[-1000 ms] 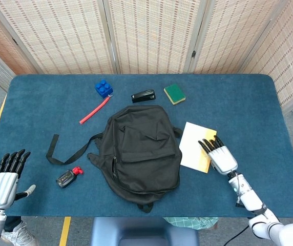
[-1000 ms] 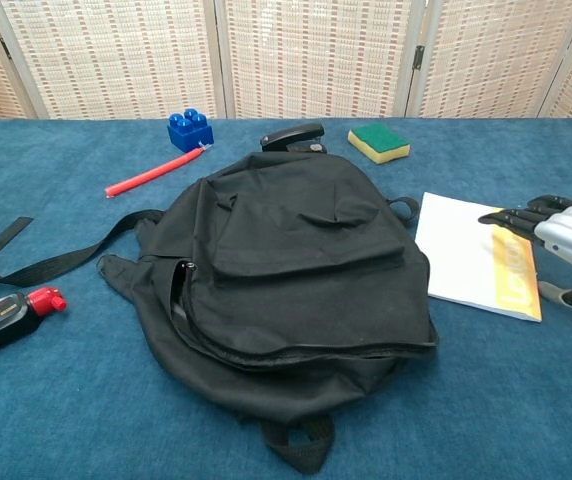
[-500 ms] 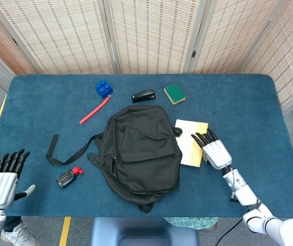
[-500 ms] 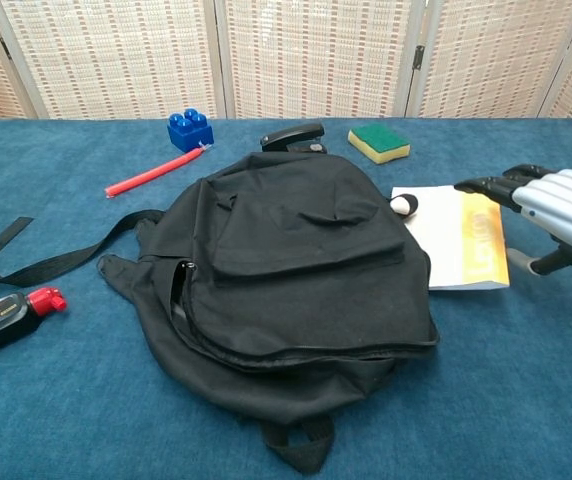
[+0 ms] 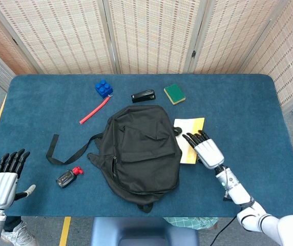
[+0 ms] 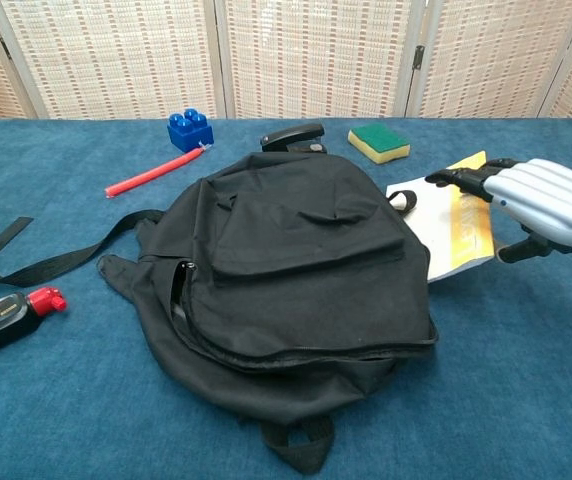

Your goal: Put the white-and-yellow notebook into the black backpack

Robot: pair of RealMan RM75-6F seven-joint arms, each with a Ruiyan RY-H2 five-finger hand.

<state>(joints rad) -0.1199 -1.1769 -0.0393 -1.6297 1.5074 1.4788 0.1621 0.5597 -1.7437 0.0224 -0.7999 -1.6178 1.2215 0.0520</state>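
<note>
Fingers point(image 5: 9, 160) of left hand point(image 5: 3, 179) straight, spread, holding nothing, at counter's point(image 5: 269, 128) near-left edge. Black backpack point(image 5: 141, 151) flat mid-counter. White-and-yellow notebook point(image 5: 188, 136) touching backpack's right side, tilted up. Right hand point(image 5: 204, 149) laid on notebook, fingers point(image 6: 458, 180) stretched over its right edge; grip underneath cannot tell.

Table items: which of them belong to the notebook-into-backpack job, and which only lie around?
Job: white-and-yellow notebook, black backpack, right hand resting on the notebook.

Lying about: blue brick, red pen, black stapler, green sponge, small red-capped bottle.
</note>
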